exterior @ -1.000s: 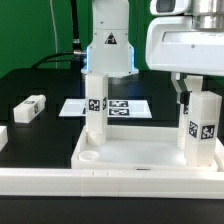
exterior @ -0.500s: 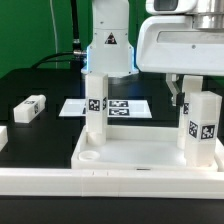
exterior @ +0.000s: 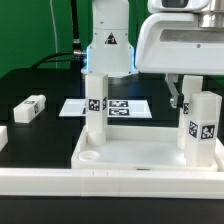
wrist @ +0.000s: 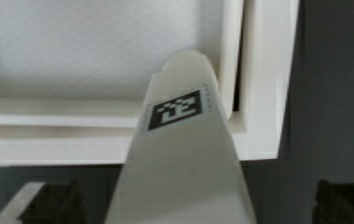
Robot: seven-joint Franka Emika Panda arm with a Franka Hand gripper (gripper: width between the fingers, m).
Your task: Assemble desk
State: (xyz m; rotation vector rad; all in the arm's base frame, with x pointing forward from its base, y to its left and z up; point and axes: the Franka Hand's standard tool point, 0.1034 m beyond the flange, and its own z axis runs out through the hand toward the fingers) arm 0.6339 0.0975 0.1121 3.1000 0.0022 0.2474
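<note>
While hanging directly above the top (exterior: 130, 152), straddles 1 upright leg (exterior: 201, 125) with the end effector (wrist: 192, 203) released: fingers (wrist: 42, 200) spread wide, clear of both flanks, gripping nothing. Stands at a corner of the top, on the exterior view's right, with 2 tags facing the camera. Seen end-on in the wrist view, tag on the near face, the top's raised rim just beside it. At the top's other end, on the exterior view's left, a second leg (exterior: 95, 108), also upright inside the rim. Off the top, well apart to the exterior view's left, a loose leg (exterior: 30, 108) lying flat on the dark worktop (exterior: 45, 135). Just behind the top, the marker board (exterior: 125, 106). Beyond that, the arm's base (exterior: 108, 50).
</note>
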